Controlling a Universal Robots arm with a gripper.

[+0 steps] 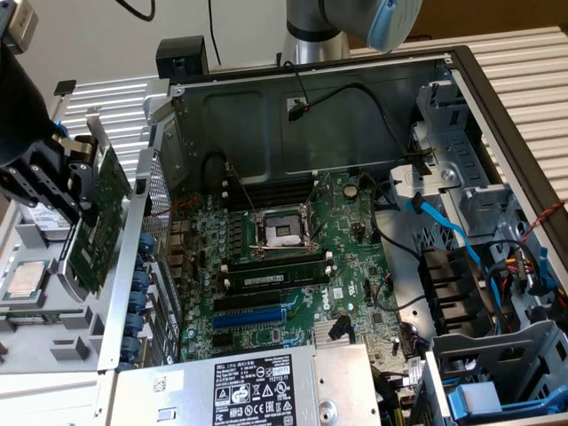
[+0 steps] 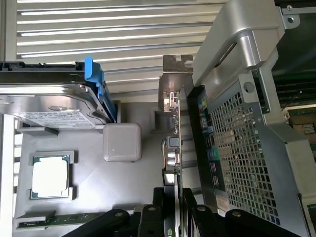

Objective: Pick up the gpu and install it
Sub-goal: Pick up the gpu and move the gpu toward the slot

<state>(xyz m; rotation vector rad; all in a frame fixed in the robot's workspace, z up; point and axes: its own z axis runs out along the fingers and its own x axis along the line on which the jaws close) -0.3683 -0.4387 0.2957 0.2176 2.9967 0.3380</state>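
Carrying step; claw (image 2: pixel 176 219) clamped on the gpu (image 2: pixel 174 148); case wall (image 2: pixel 242 148) just beside it; installing calls for clearing that.

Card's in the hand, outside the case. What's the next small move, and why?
Probably raise it: the hand grips the small green expansion card with silver bracket beside the grey perforated case wall, which stands between it and the long blue motherboard slot.

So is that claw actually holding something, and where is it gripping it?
Yes: the gripper holds the gpu, fingers pinching its thin board from both sides at the end away from its silver bracket.
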